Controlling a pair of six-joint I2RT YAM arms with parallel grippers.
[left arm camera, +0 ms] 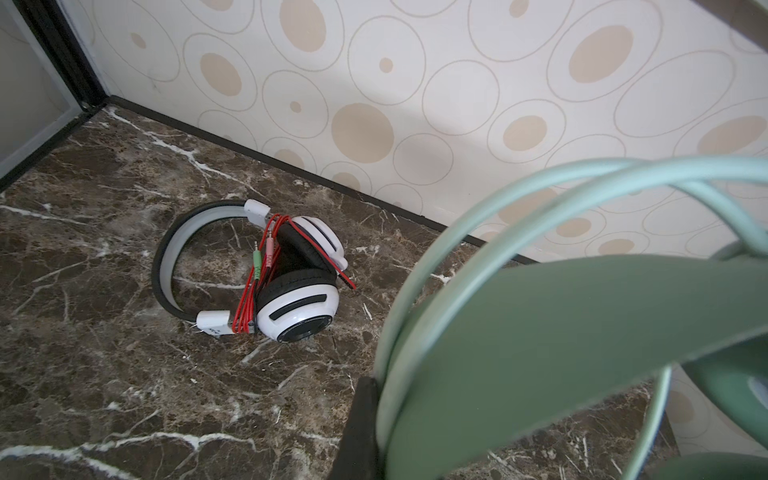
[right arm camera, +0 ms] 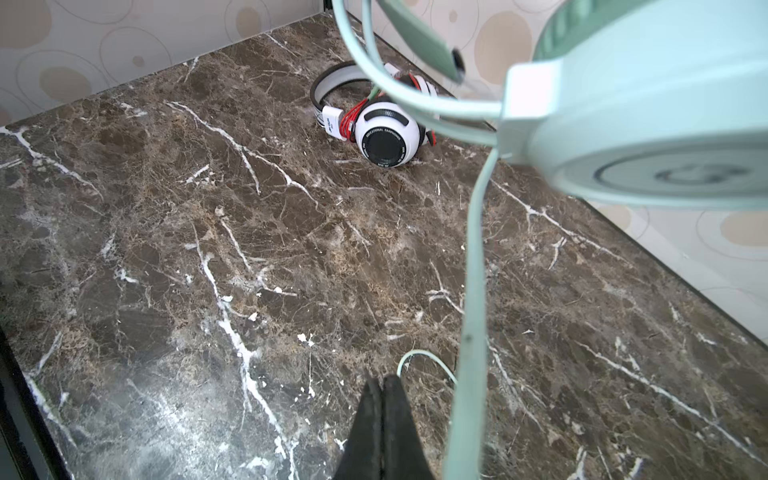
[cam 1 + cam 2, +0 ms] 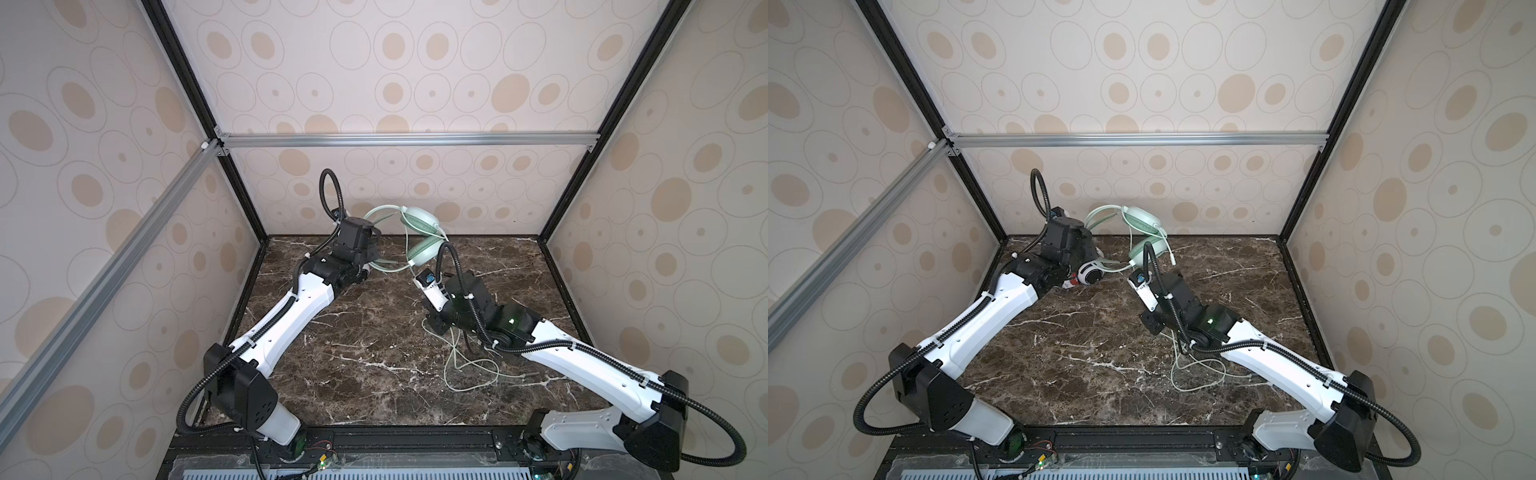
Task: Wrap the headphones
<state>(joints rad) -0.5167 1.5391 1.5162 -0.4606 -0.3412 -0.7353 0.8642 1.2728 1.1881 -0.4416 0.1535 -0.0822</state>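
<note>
Two headsets: white headset point(image 1: 299, 299) lies wound, rear-left on table point(image 2: 208, 249). Left gripper point(image 1: 374, 399) clamps mint-green headset point(image 3: 419, 220) aloft. Right gripper point(image 2: 382, 399) is pinched shut beside pale green cable point(image 2: 469, 291); can't tell if it grips. I'd keep loops taut, evenly spaced.

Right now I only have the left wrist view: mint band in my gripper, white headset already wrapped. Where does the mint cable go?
Observer: The cable drops from the mint headset into loose loops on the table, beside the right arm.
Operator: Is the right gripper holding it?
Observer: The right gripper is shut, low over the table. The cable passes close beside it; I cannot tell if it is pinched.
</note>
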